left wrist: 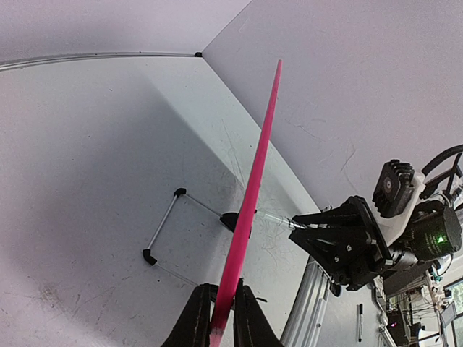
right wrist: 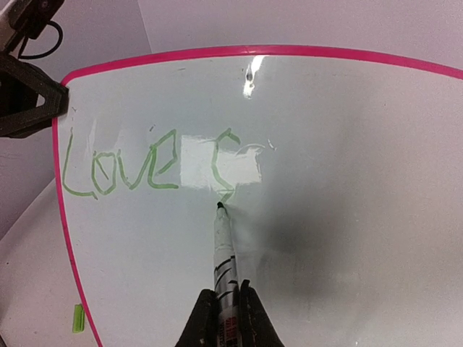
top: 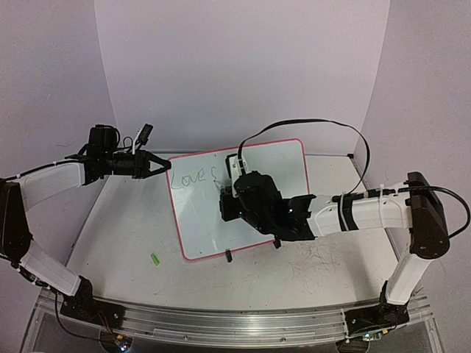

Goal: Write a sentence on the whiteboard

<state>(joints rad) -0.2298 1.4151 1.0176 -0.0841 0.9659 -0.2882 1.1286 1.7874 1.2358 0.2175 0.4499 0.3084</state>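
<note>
1. The whiteboard (top: 199,220) stands tilted on its clip feet in the middle of the surface (top: 118,243), with its writing face toward the right arm
2. The left tool (left wrist: 221,312) is clenched on the board's pink rim at its far left corner, bracing it
3. The right tool (right wrist: 226,307) is clenched on a marker (right wrist: 223,246); the tip is at the board face, just below the last stroke
4. The sentence (right wrist: 119,166) so far reads "Love", with one S-like letter to its right, so the step in hand looks like the start of the second word, early in the task
5. The next move calls for light, even tip pressure and short strokes rightward, while the left grip keeps the board from tipping back
6. A small green cap (top: 155,259) lies on the surface left of the board's near corner
</note>
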